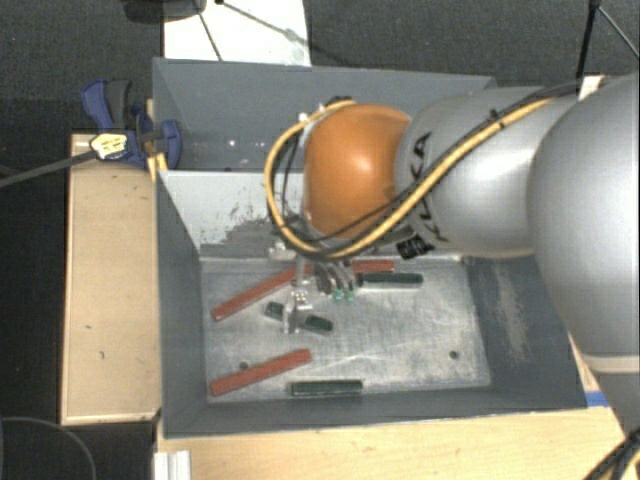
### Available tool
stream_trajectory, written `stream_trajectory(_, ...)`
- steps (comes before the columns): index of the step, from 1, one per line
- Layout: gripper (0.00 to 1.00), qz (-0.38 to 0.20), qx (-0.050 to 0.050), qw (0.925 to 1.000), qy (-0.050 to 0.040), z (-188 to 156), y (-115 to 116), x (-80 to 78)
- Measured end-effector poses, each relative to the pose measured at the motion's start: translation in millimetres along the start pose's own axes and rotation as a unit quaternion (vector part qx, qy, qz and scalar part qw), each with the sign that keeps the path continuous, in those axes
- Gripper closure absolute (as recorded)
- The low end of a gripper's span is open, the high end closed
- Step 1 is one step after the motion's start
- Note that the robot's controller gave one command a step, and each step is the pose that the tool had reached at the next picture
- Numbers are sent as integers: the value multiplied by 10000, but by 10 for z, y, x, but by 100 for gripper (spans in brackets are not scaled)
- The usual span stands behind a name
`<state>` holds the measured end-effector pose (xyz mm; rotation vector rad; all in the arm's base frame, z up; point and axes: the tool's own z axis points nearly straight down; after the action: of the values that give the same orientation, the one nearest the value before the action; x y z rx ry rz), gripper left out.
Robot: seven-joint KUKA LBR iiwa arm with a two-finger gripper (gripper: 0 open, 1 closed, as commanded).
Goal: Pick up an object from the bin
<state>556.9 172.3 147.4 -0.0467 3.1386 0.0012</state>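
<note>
Silver arm [520, 168] and its orange wrist cover [355, 168] overhang the gripper [300, 310], whose open or closed state I cannot tell; a short dark green bar [318, 321] lies right at its tip, long axis running sideways, a red-brown stick [255, 296] just left.

Even light; sheen on arm [520, 178]; shadow in bin [182, 308].

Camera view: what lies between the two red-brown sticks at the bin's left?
A short dark green bar and the gripper's tip lie between the upper stick and lower stick, in the camera view.
</note>
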Motion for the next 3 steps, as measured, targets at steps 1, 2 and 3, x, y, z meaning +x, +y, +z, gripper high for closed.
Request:
stream_trajectory(1, 0, -1011, -3, 9949, -14, 681, 242, -101)
stream_trajectory(2, 100, 211, -7, 9998, -15, 734, -308, -86)
stream_trajectory(3, 100, 218, -8, 9998, -15, 734, -308, -86)
